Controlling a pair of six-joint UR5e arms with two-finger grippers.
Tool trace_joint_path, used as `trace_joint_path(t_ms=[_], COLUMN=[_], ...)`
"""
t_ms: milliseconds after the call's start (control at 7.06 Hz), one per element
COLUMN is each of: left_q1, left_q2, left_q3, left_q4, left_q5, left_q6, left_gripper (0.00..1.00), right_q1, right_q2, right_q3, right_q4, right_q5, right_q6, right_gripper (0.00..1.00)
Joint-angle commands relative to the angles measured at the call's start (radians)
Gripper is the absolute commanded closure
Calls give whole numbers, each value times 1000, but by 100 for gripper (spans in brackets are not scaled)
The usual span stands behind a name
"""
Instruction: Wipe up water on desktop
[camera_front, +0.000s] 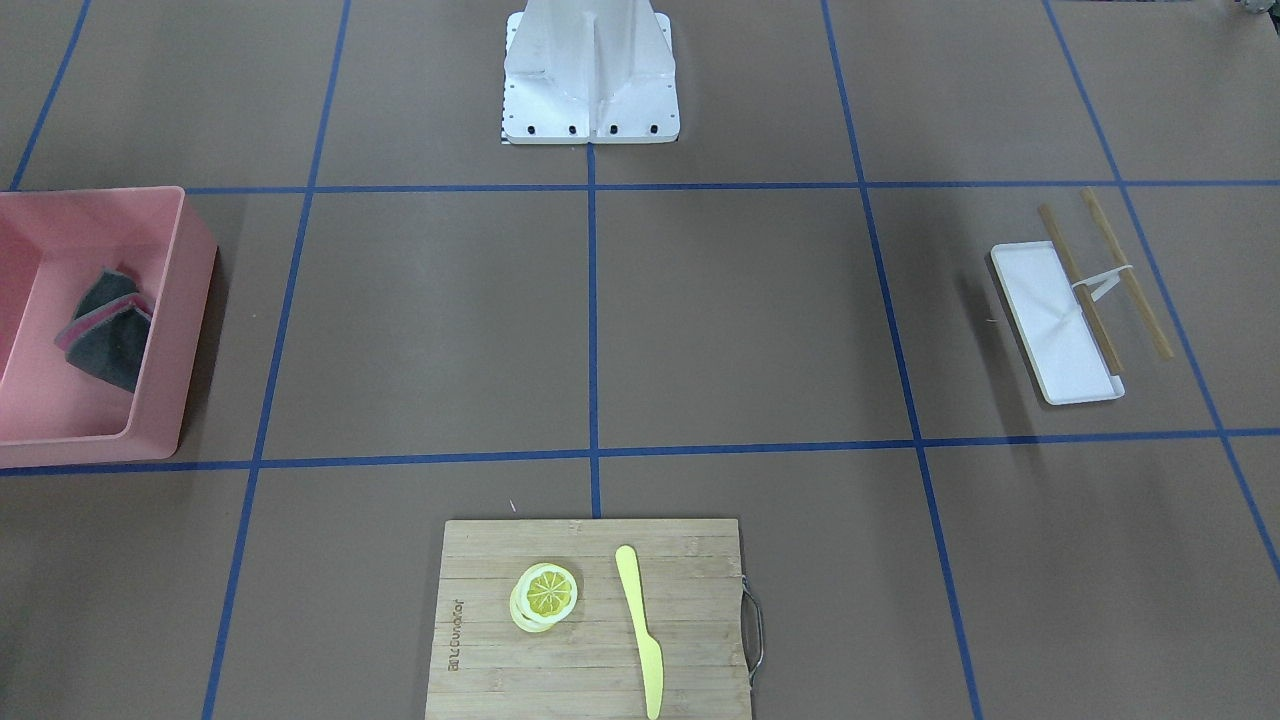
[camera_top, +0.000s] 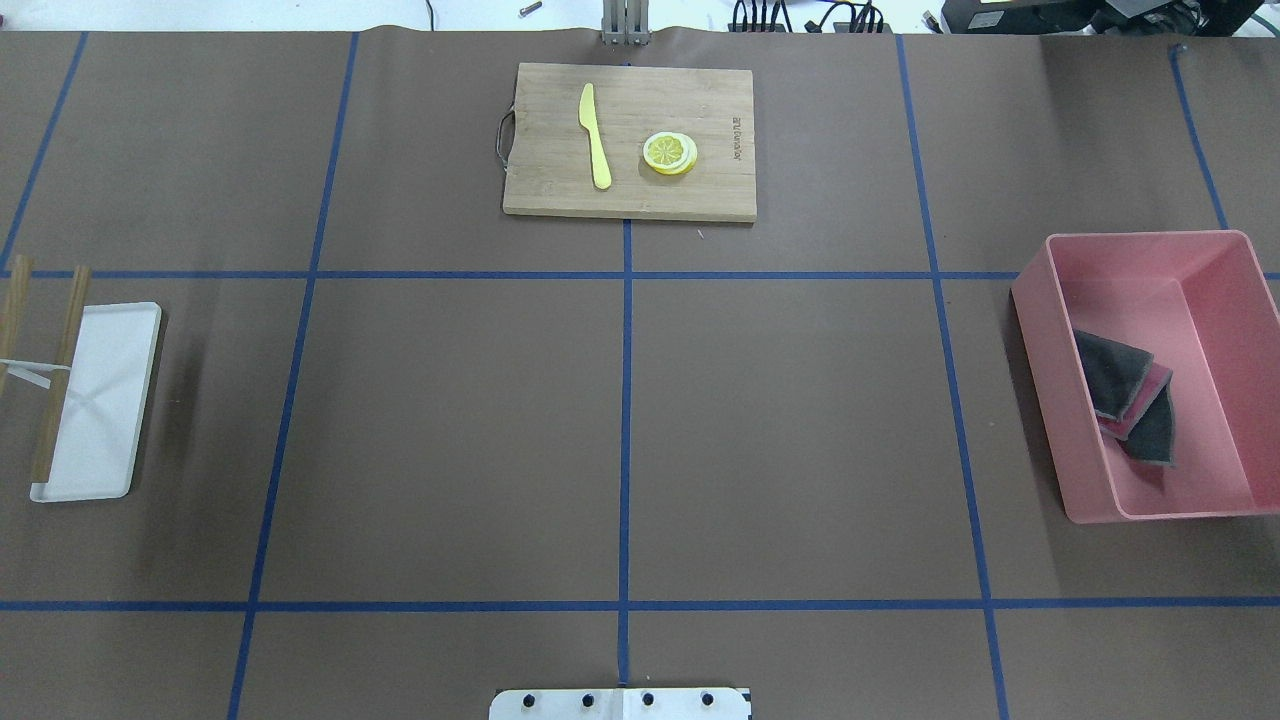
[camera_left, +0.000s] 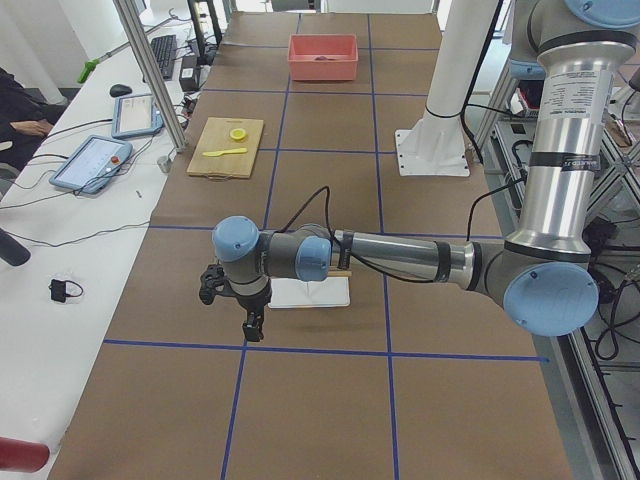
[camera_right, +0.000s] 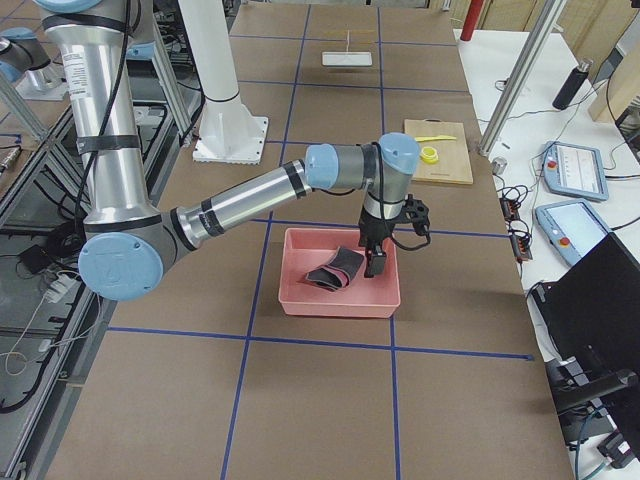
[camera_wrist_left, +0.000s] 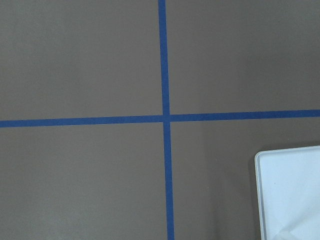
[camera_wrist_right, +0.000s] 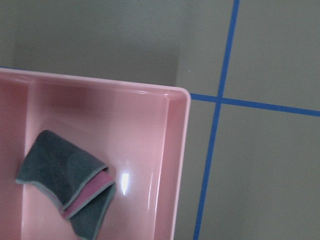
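Note:
The desktop (camera_top: 780, 420) is a matte brown surface crossed by blue tape lines; I see no water on it. A folded grey and pink cloth (camera_top: 1125, 395) lies in a pink bin (camera_top: 1050, 390). My right gripper (camera_right: 385, 250) hangs above the bin beside the cloth, and the right wrist view shows the cloth (camera_wrist_right: 65, 182) below. My left gripper (camera_left: 240, 310) hangs well above the desktop next to a white tray (camera_left: 320, 293). Both grippers show only in the side views, so I cannot tell whether they are open or shut.
The white tray (camera_top: 110, 400) with two bamboo sticks (camera_top: 60, 370) lies at the left. A bamboo cutting board (camera_top: 560, 190) with a yellow knife (camera_top: 595, 135) and lemon slices (camera_top: 670, 153) sits at the far middle. The robot's base (camera_front: 590, 80) stands at the near edge.

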Motion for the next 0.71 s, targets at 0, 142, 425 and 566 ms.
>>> trace_joint_path(t_ms=[0,142,425,566], left_q1=[-74,-79,-79,-79], left_q2=[11,16,36,36], left_q3=[2,7,7,7], left_q4=[82,99,98,98], left_q5=[4,4,6,6], left_q6=[187,203,203,203], left_gripper=[1,1,1,1], right_q1=[60,71,101,101], right_q2=[-24,-42,-53,-62], right_q3=[-102,-122,-276,-347], right_q4=[64,100,262,392], right_q5=[6,6,81,130], right_q6=[-4,-3,-4,2], right_gripper=[0,0,0,0])
